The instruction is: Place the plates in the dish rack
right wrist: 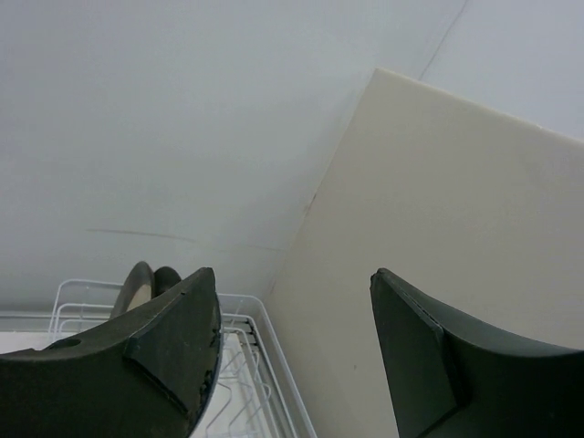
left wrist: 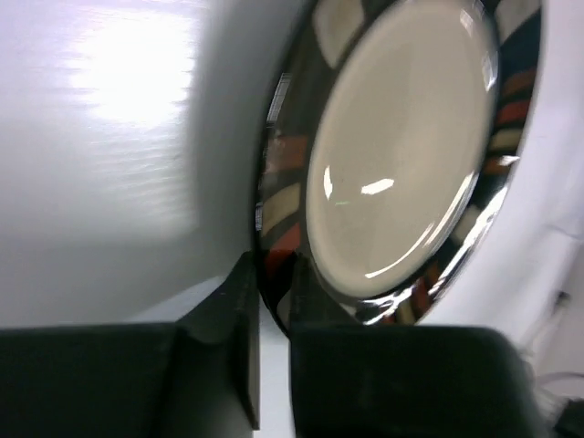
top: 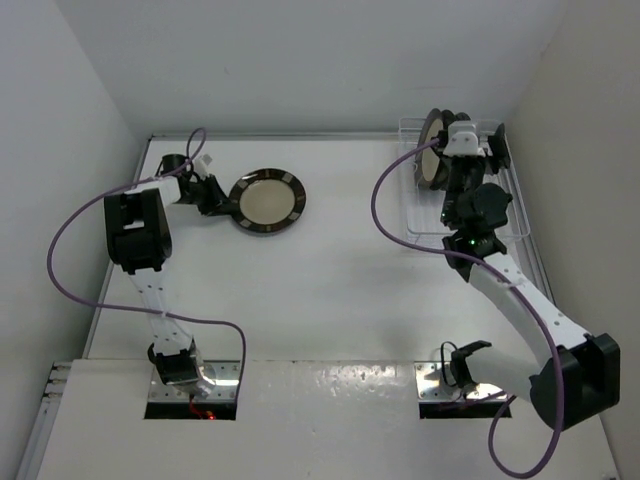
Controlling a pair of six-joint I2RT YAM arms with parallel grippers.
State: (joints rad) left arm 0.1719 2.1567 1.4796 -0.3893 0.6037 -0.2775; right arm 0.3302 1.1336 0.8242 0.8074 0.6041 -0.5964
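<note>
Plates [top: 431, 156] in dish rack [top: 414, 226]: two visible; one striped plate [top: 268, 201] pinched by left tool [left wrist: 274, 306]; right tool [right wrist: 294, 285] spread.

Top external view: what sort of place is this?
Probably a lab test cell, not a kitchen: bare white table boxed by plain white walls, with a dish rack and a striped plate as props.

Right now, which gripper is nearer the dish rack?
Right. The right gripper is open above the dish rack; the left gripper is across the table, gripping the striped plate.
</note>
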